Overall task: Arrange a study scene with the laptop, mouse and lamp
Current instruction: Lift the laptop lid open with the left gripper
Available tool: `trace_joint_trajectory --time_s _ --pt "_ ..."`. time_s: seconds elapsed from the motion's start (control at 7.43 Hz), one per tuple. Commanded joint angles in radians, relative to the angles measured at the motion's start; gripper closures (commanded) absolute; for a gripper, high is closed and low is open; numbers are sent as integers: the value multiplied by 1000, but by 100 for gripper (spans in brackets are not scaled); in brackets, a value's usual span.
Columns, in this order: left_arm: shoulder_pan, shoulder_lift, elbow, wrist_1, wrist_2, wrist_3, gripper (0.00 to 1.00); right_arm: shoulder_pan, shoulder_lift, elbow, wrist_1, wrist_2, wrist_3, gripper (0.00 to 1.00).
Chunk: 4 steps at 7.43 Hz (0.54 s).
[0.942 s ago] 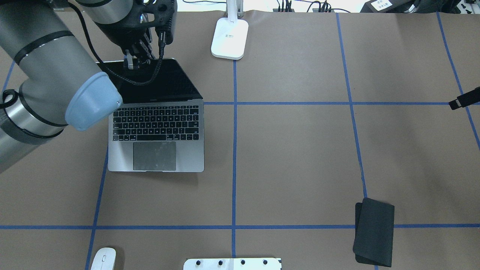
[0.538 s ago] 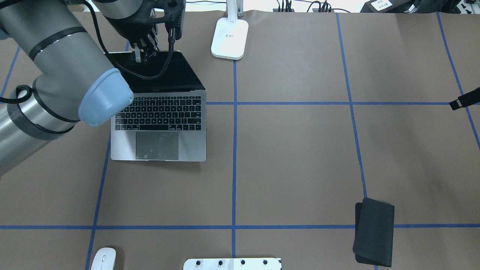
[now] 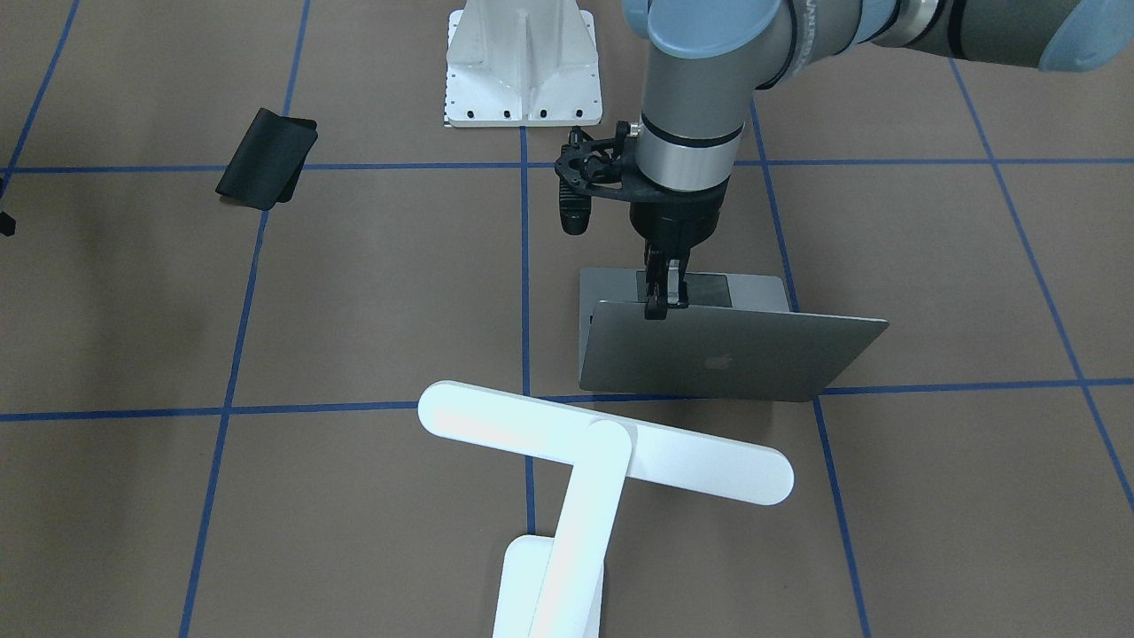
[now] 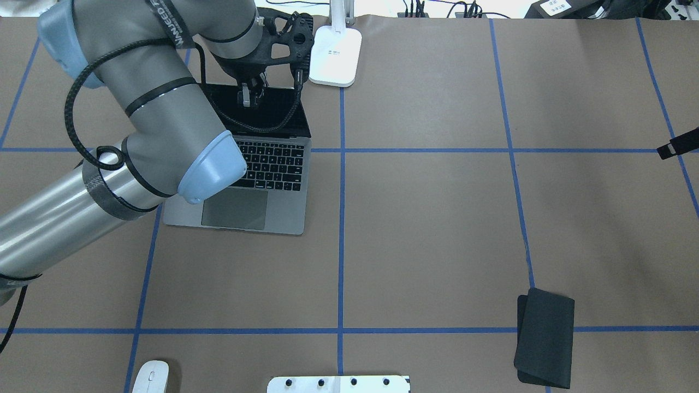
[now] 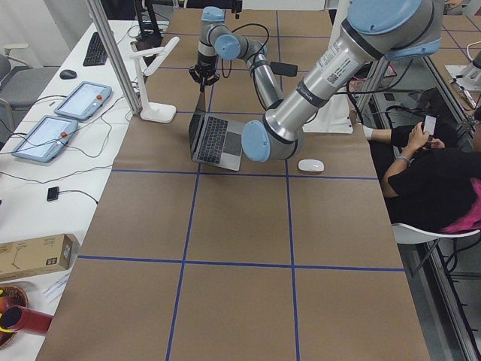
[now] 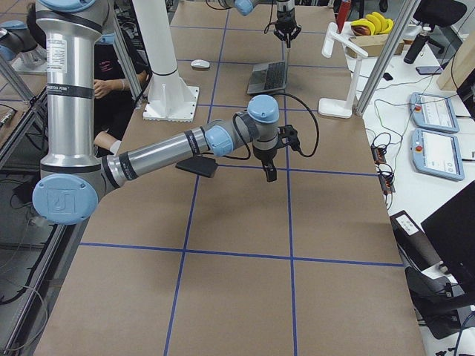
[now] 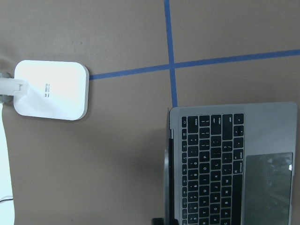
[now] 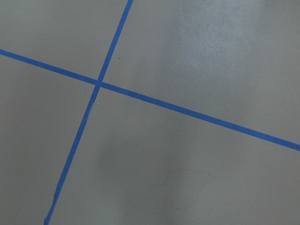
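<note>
The left arm (image 4: 158,120) hides half the keys of the laptop (image 4: 278,164), open at ten o'clock on the surface (image 4: 437,229). The mouse (image 4: 151,377) is cut off at seven. The left fingers (image 3: 656,299) point straight down, pinching the lid's top edge. The right fingers (image 4: 677,146) barely show, so I can't tell their grip.

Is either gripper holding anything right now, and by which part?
The left gripper pinches the slim grey-silver laptop by the top edge of its open lid. The right gripper holds nothing.

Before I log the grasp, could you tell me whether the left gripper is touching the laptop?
Touching. The front-facing view shows the left gripper clamped on the laptop at the top edge of its lid.
</note>
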Motion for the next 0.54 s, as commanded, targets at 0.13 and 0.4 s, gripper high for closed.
trace_joint_trajectory --time_s 0.13,0.4 --pt "3 0 9 -11 9 -7 90 1 3 -3 0 0 0 0" --pt "4 2 12 -14 9 -4 88 1 4 -3 0 0 0 0"
